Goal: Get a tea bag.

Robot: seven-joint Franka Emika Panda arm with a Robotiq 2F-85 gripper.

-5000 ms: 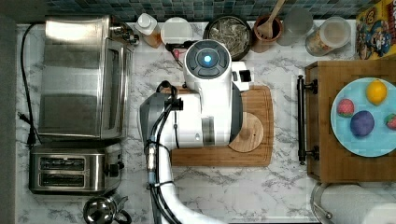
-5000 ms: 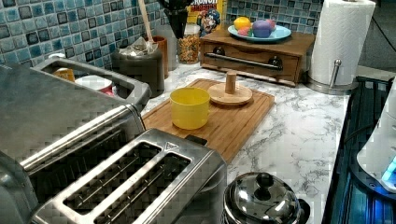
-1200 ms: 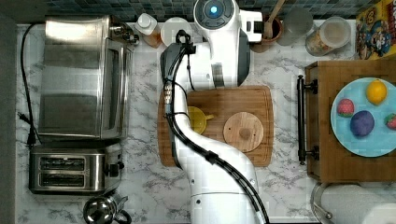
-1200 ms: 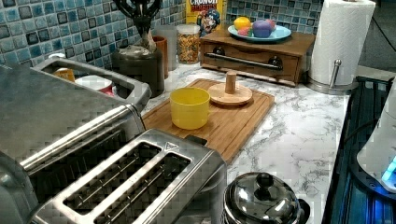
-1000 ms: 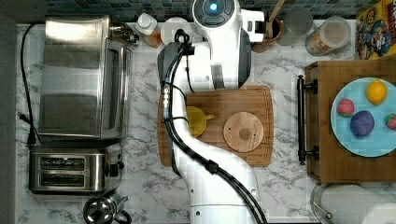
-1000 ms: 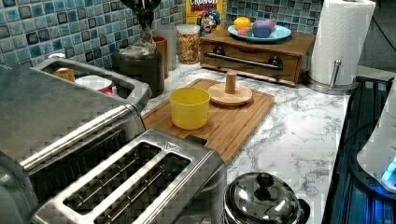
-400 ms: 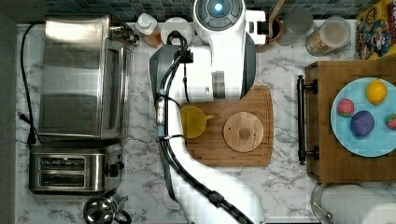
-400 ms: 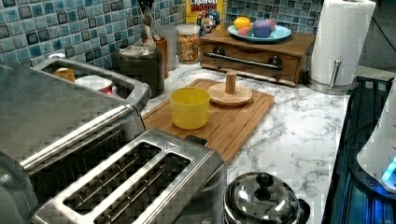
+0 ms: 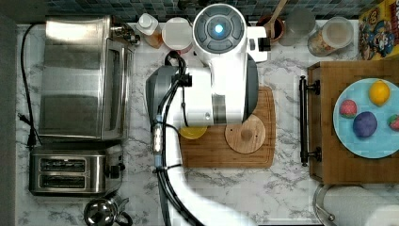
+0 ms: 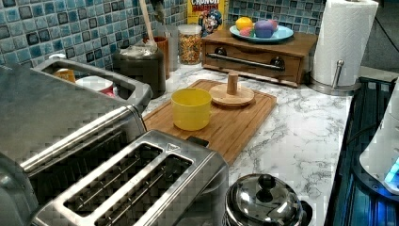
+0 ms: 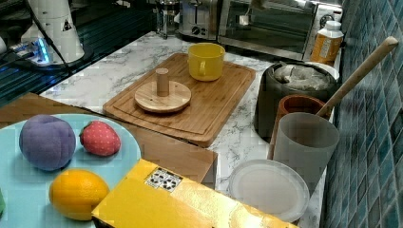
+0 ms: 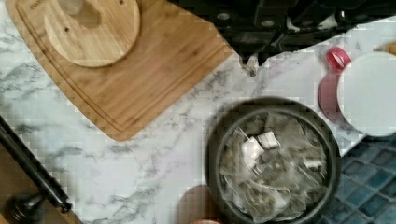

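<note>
Marble counter's dark canister (image 12: 273, 158) holds tea bags (image 12: 254, 149) beneath claw (image 12: 252, 63)

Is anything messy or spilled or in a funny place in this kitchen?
Nothing is spilled or broken. One small oddity: the round wooden lid lies on the cutting board, away from the dark canister, which stands open with its heap of tea bags showing. The yellow mug stands upright.

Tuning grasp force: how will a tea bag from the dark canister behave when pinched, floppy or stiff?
Likely floppy: the tea bags lie crumpled and folded over each other in the dark canister. Probably very light, being thin paper sachets. They overlap in a loose heap, so a pinch may lift more than one.
</note>
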